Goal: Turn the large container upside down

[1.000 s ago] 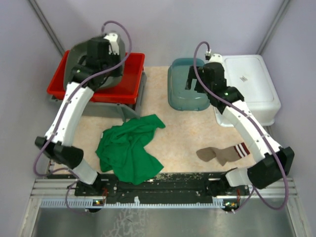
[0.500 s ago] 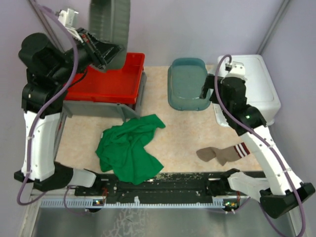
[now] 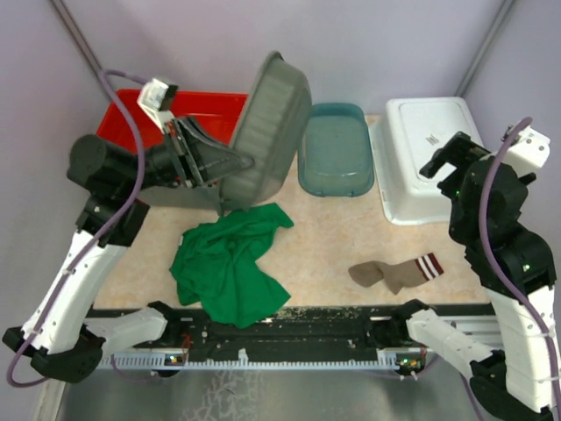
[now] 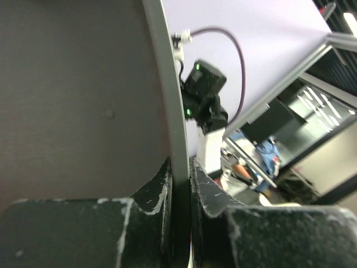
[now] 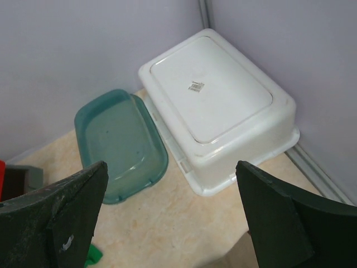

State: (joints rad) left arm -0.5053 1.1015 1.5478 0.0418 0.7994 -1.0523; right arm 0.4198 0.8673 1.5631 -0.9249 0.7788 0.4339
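The large grey container (image 3: 267, 132) stands tilted on its side between the red bin and the teal tub, its ribbed outside facing the camera. My left gripper (image 3: 232, 164) is shut on its rim. In the left wrist view the rim (image 4: 167, 84) runs up between the closed fingers of the left gripper (image 4: 179, 164), with the grey wall (image 4: 67, 95) to the left. My right gripper (image 3: 445, 162) is raised over the right side, open and empty; in its wrist view the right gripper (image 5: 171, 167) faces the white container and the teal tub.
A white container (image 3: 434, 158) lies upside down at the back right, also in the right wrist view (image 5: 217, 106). A teal tub (image 3: 333, 149) sits next to it. A red bin (image 3: 145, 132) is back left. A green cloth (image 3: 228, 263) and a striped sock (image 3: 394, 274) lie near the front.
My left arm lifted the grey container off the red bin, then swung it right and down. My right arm pulled back from the teal tub and rose.
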